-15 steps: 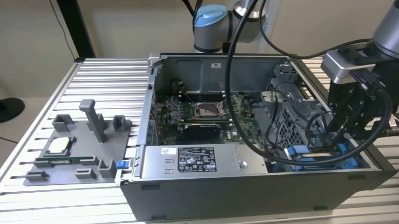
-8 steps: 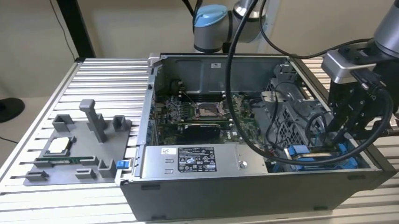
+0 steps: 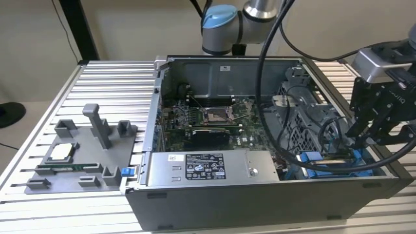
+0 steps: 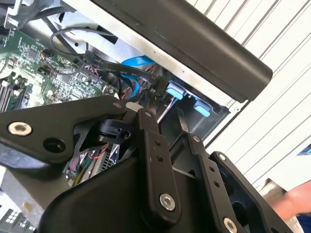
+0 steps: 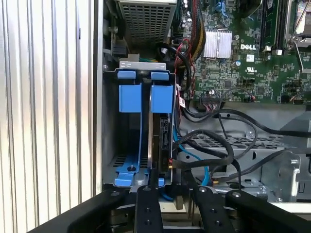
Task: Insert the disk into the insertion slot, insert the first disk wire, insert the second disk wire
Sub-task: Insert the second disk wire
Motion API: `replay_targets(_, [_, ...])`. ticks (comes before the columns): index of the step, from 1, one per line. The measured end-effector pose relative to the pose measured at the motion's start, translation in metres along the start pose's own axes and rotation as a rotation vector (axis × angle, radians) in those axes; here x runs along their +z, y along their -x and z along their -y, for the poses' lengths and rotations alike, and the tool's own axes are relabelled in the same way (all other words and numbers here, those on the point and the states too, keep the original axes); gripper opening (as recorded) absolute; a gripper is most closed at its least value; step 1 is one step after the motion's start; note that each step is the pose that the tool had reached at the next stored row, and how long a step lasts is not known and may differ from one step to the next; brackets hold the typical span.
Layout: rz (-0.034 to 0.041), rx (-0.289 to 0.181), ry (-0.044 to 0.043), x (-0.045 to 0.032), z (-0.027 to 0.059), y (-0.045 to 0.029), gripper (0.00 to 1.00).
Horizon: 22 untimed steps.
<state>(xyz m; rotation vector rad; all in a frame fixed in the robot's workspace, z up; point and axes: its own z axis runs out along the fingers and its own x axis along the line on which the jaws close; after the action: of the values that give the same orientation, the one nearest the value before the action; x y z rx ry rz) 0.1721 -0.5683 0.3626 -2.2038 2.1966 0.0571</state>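
The disk [image 5: 161, 138] stands on edge inside the insertion slot [image 5: 109, 126], held between bright blue frame pieces [image 5: 130, 97]. In the exterior view the slot [image 3: 328, 163] lies at the case's near corner on that view's right, and my gripper [image 3: 356, 141] hangs straight over it. In both wrist views the gripper [image 5: 177, 194] [image 4: 164, 116] is at the disk's end with its fingers apart. A black connector [image 4: 156, 87] with flat black wires sits just past the fingertips, beside a blue wire [image 4: 132, 73]. Black wires [image 5: 209, 141] loop next to the disk.
A silver labelled power-supply box [image 3: 208, 168] fills the case's near side, with the motherboard [image 3: 208, 117] behind it. A perforated grey cage [image 5: 233, 145] borders the slot. A grey fixture plate [image 3: 78, 156] lies on the slatted table [image 3: 97, 78]. A person's hand [image 4: 291, 201] is close by.
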Motion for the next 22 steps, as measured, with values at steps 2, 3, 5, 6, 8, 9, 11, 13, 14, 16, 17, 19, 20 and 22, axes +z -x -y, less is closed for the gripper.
replay_targets(2, [-0.0001, 0.001, 0.0219, -0.0009, 0.0013, 0.0001, 1.0])
replay_targets(3, [-0.0003, 0.001, 0.0263, -0.0031, 0.0013, 0.0003, 1.0])
replay_targets(5, [0.0, 0.001, 0.0303, -0.0095, 0.0013, 0.0007, 1.0])
replay_targets(6, [0.0, 0.002, 0.031, -0.0137, 0.0014, 0.0009, 1.0])
replay_targets(8, [0.0003, 0.001, 0.0324, -0.0153, 0.0046, 0.0011, 1.0])
replay_targets(9, [0.0, 0.001, 0.0329, -0.0154, 0.0083, 0.0011, 1.0])
replay_targets(11, [0.0001, 0.001, 0.0337, -0.0154, 0.0172, 0.0011, 1.0])
replay_targets(13, [0.0, 0.001, 0.0338, -0.015, 0.0217, 0.0013, 1.0])
replay_targets(14, [0.0002, 0.001, 0.0338, -0.0141, 0.022, 0.0015, 1.0])
replay_targets(16, [0.0002, 0.001, 0.0338, -0.0112, 0.022, 0.0015, 1.0])
replay_targets(17, [-0.0001, 0.001, 0.0337, -0.0093, 0.022, 0.0018, 1.0])
replay_targets(19, [-0.0001, 0.001, 0.0337, -0.0065, 0.0221, 0.0042, 1.0])
replay_targets(20, [-0.0001, 0.001, 0.0338, -0.0059, 0.0221, 0.0063, 1.0])
replay_targets(22, [0.0001, 0.001, 0.0338, -0.0042, 0.0222, 0.0082, 1.0])
